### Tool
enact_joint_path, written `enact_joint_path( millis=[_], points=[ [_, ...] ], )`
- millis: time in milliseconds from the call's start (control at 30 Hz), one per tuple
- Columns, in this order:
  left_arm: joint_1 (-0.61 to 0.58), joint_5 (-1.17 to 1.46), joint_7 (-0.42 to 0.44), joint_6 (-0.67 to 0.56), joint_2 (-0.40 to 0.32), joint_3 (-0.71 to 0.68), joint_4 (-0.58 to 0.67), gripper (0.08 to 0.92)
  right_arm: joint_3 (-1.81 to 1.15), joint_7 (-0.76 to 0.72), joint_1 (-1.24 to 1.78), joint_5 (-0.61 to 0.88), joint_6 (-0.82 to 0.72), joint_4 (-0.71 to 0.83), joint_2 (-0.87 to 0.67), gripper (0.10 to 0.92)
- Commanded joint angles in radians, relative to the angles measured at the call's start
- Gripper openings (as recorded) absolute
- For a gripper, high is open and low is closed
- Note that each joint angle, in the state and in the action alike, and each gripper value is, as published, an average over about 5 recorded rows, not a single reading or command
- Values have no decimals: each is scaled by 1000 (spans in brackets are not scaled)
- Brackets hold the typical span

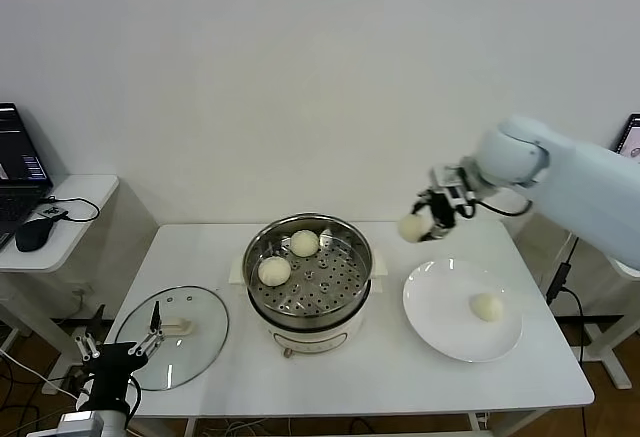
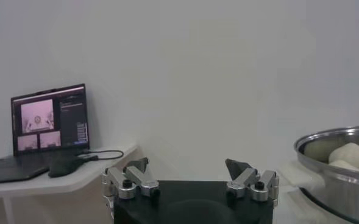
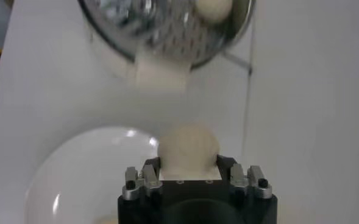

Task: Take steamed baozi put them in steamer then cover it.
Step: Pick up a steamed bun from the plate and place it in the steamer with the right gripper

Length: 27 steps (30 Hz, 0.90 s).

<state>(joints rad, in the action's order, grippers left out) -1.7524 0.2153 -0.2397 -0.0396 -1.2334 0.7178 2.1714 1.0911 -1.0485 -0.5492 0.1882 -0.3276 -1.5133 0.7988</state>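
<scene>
The steamed baozi (image 1: 411,227) now in play is pinched between the fingers of the right hand (image 1: 425,225), held in the air above the tabletop (image 1: 400,357), between the steamer (image 1: 308,272) and the white plate (image 1: 440,332). In the right wrist view the bun (image 3: 188,146) bulges out beyond the fingertips, which suggests soft, springy dough: light to carry, easy to dent, with a smooth skin that could slip or tear if squeezed hard. The safest hold looks to be across its widest middle, with gentle pressure, as it is gripped now

Two more buns already sit on the perforated tray inside the steamer, one (image 1: 304,243) toward the back and one (image 1: 274,271) at the left of the tray. A fourth (image 1: 487,307) lies on the plate, well apart from the held one

The glass cover (image 1: 170,337) lies flat on the tabletop left of the steamer, its white bar handle up; that handle is the natural place to grasp it. It is probably heavier, rigid and breakable. The left hand (image 1: 118,350) waits well above the tabletop on the cover's side, fingers spread wide and empty
</scene>
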Motion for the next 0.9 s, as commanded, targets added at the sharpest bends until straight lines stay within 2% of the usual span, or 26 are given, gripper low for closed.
enact_joint_path(
  millis=[33,233,600,900],
  points=[
    [-2,1,-1,0,-6,11,3,823,111,82,-74,54,73,4,279,594],
    [-2,2,-2,0,-12,19,6,823,167,83,-5,-14,188,45,360,594],
    [-5,6,-4,-1,-19,29,14,823,227,108,58,-152,406,119,415,594],
    [-5,6,-5,-2,-26,26,13,823,251,62,50,-166,469,109,427,594]
  ],
)
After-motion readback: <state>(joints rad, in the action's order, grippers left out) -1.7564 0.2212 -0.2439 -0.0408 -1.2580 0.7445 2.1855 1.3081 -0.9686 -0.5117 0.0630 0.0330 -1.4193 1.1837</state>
